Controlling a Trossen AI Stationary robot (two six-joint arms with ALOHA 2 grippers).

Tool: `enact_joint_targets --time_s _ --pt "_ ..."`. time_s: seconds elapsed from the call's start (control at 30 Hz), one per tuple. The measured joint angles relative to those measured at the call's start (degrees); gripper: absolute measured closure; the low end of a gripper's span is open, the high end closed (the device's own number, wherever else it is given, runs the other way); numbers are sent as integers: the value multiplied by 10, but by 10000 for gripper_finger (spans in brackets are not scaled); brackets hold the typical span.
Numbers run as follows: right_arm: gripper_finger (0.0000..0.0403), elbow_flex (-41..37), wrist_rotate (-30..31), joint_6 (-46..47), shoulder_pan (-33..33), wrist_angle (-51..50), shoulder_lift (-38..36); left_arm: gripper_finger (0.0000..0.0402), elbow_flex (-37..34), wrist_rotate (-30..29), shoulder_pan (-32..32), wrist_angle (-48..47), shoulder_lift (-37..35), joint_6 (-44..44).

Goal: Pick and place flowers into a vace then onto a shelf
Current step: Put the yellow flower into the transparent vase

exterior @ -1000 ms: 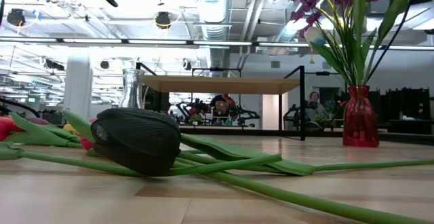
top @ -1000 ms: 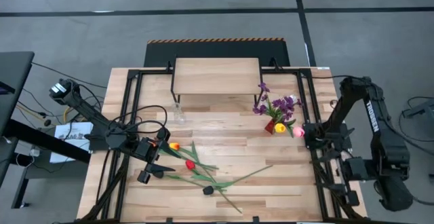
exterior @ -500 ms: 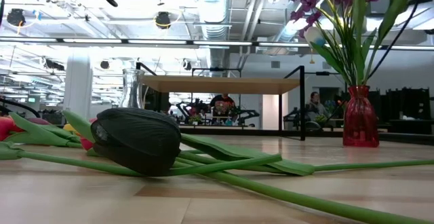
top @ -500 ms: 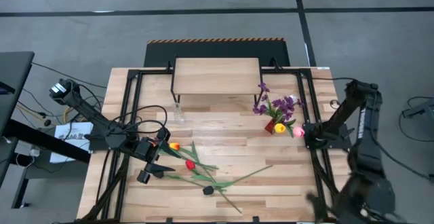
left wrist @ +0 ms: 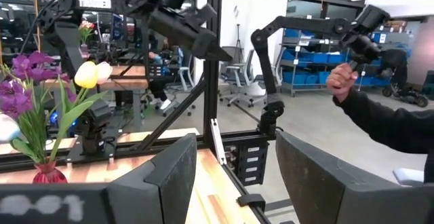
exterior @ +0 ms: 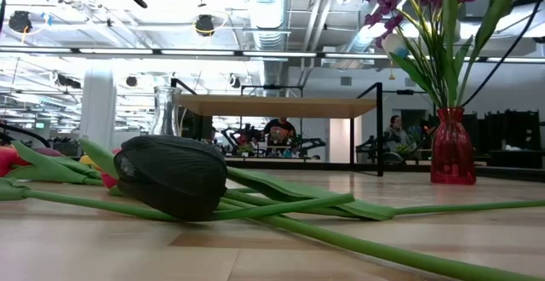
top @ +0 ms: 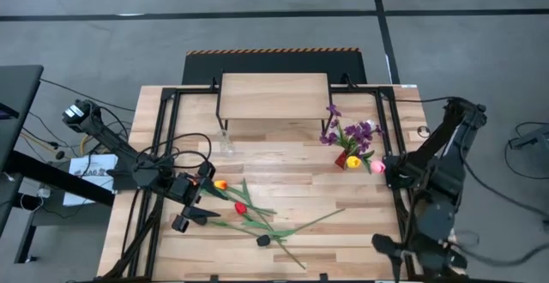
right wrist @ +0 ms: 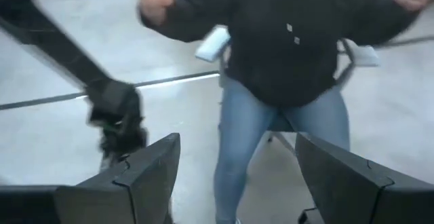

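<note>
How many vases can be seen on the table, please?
2. A red vase holding flowers stands right of the shelf; a clear glass vase, empty, stands just in front of the shelf's left end.

The left arm reaches high above the table's left side, its left gripper (top: 183,215) with fingers spread apart. The right arm is folded at the table's right edge, its right gripper (right wrist: 234,176) splayed wide and holding nothing.

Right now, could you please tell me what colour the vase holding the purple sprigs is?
The vase is red; the low view shows it best.
</note>
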Motion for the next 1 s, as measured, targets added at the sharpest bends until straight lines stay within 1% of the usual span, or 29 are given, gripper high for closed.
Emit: enact_joint_targets --time_s 0.07,0.13,0.27,0.33,0.4,0.47,0.53,0.57,0.6,0.73,0.8,0.93,1.0 --pt "117 -23 -26 -8 -7 -5 -32 209 0 0 0 1 0 0" --pt "117 -67 -36 -5 -11 6 -69 209 0 0 0 1 0 -1" --pt "117 -194 -23 26 -11 101 -166 209 0 0 0 3 0 -1" --pt "117 -265 21 44 -7 169 -217 209 0 0 0 4 0 -2" --pt "117 -335 91 74 6 235 -271 209 0 0 0 4 0 -2" --pt "117 -392 180 114 17 295 -317 209 0 0 0 5 0 -2" --pt "117 -444 262 144 21 331 -345 209 0 0 0 5 0 -2" --pt "117 -468 290 150 22 352 -351 209 0 0 0 5 0 -2" --pt "117 -491 303 150 22 374 -354 209 0 -1 0 5 0 -2" --pt "117 -572 304 133 23 485 -348 209 0 -22 0 7 0 9" --pt "117 -610 316 132 17 534 -341 209 0 -52 -2 14 0 14" --pt "117 -666 353 132 -6 629 -328 209 0 -135 -12 37 0 48" --pt "117 -679 375 133 -21 638 -320 209 0 -167 -17 48 0 68"
